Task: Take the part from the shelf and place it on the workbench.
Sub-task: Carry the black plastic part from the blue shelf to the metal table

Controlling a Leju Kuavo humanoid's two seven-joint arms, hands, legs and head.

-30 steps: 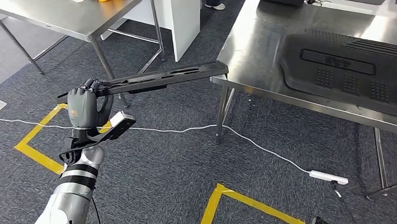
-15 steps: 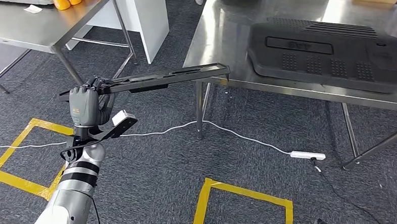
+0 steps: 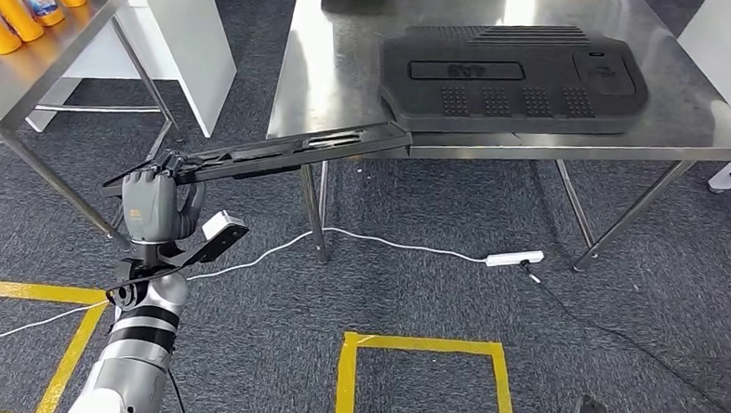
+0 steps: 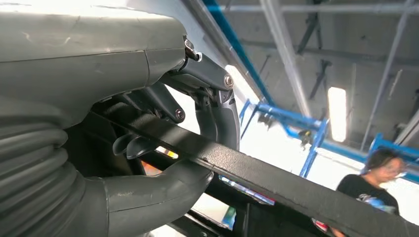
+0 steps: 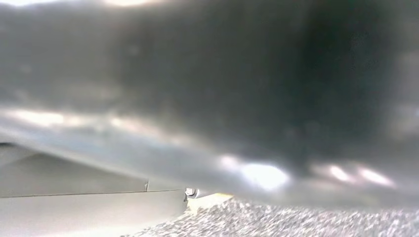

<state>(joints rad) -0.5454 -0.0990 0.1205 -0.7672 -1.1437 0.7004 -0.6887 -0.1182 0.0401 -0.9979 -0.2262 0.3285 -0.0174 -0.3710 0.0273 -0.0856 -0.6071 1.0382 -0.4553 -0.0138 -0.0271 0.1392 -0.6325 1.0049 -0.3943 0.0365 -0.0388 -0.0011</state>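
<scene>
Left hand (image 3: pixel 154 205): at 9 o'clock you see it wrapped tight around one end of the long black part (image 3: pixel 285 151).
Part: its far end reaches the workbench (image 3: pixel 337 68) edge, toward 12 o'clock.
Right hand: you cannot tell.

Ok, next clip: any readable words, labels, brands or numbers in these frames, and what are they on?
No text reads clearly.
Orange mark on the back of the left hand: too small to read.
Raised lettering in the recessed panel of the large black moulded part on the steel workbench: blurred, not legible.
Labels on the orange bottles: not legible.
Long black part in the left hand: no marking visible.
</scene>
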